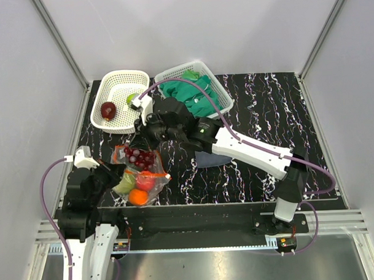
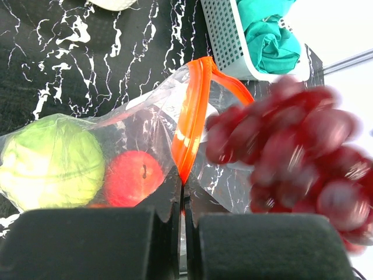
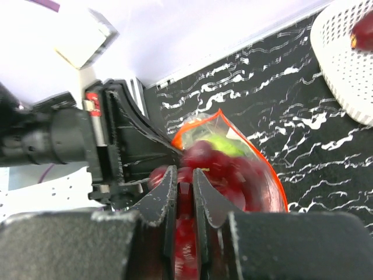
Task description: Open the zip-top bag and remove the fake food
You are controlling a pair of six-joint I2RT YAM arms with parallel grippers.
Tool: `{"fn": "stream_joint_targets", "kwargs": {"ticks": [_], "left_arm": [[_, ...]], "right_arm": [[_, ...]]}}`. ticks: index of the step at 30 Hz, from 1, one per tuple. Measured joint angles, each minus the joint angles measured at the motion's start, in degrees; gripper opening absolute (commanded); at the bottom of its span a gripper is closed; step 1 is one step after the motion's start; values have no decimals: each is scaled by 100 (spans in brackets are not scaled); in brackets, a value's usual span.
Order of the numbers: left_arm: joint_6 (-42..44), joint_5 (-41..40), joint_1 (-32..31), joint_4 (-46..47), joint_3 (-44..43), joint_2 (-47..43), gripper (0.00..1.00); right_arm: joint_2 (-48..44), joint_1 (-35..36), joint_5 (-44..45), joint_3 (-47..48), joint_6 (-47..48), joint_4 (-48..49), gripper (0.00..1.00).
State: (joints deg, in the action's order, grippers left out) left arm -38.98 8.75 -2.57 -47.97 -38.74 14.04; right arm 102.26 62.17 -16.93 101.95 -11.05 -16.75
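L jaws are clamping shut on zip-top bag (image 2: 145, 125) at its orange strip, near-left of worktop (image 1: 266, 106). R jaws are gripping grapes (image 2: 291, 151) at bag mouth; cabbage (image 2: 49, 160), apple (image 2: 131, 178) sitting inside.

The zip-top bag (image 1: 153, 178), clear and thin with an orange-red zip strip (image 2: 189, 116), is laid at the near left of the surface (image 1: 266, 106). Its mouth is opened, and the near end of the strip is pinched by the left tool (image 2: 183, 198). A pale green cabbage (image 2: 49, 160), a red apple (image 2: 133, 178) and an orange (image 1: 138, 197) are seen inside it. A bunch of dark red grapes (image 2: 291, 146) is gripped by the right tool (image 3: 183, 172) at the mouth of the bag. A dark red apple (image 1: 108, 109) and a partly hidden green apple (image 1: 131, 99) are laid in a white basket (image 1: 126, 74) at the far left.
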Motion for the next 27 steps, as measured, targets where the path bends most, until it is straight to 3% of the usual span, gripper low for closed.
{"fn": "stream_joint_targets", "kwargs": {"ticks": [8, 15, 20, 27], "left_arm": [[-216, -216, 0, -52, 105, 48, 0], [-452, -533, 0, -284, 114, 52, 0], [-503, -752, 0, -400, 92, -11, 0], [-442, -1169, 0, -756, -190, -131, 0]], "right_arm": [[-103, -2, 380, 404, 136, -24, 0], [229, -195, 686, 1569, 511, 101, 0], [1167, -566, 678, 2730, 726, 354, 0], [3445, -929, 442, 4935, 935, 435, 2]]}}
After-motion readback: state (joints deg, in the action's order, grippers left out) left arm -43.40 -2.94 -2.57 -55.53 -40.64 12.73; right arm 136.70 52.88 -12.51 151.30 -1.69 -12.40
